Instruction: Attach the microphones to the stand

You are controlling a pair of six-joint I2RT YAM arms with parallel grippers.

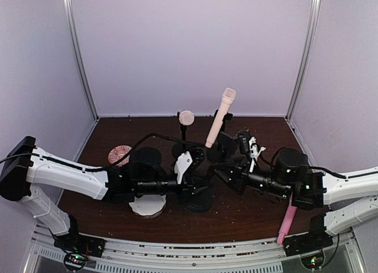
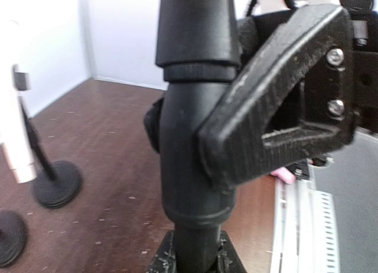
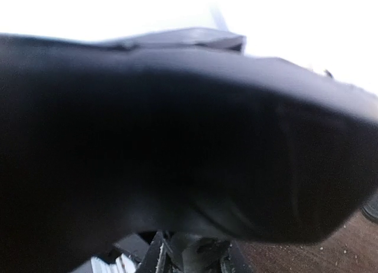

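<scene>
Microphones come in three here, and we find them in different places. One pale cream microphone (image 1: 221,118), a slim plastic tube flaring to a wider ribbed head, sits tilted in a black stand at the back of the counter (image 1: 236,217). A second cream microphone (image 1: 186,117) shows us only its rounded head end-on, atop another thin black stand just to the left of the first. The pink microphone (image 1: 287,221) lies flat at the near right edge of the counter, beside the right arm's base, apart from any stand.

We see the left gripper (image 1: 192,172) clamped on the post of a third stand (image 2: 189,137), a matte black tube with a tapered collar above a rounder, thicker sleeve. The right gripper's rough, grainy black finger (image 2: 271,107), a hollow triangular piece held by two shiny screws, presses against the side of that post. This stand rises from a round black base (image 1: 198,200) near the middle of the counter.

The right gripper (image 1: 224,174) reaches in from the right, close to the same stand; its wrist view is filled by a smooth dark blur, but its jaws are nearly closed.

The counter is dark brown wood grain, dotted with pale specks. A flat white disc (image 1: 147,205) lies under the left arm, and a round pinkish disc (image 1: 120,154) lies further left
</scene>
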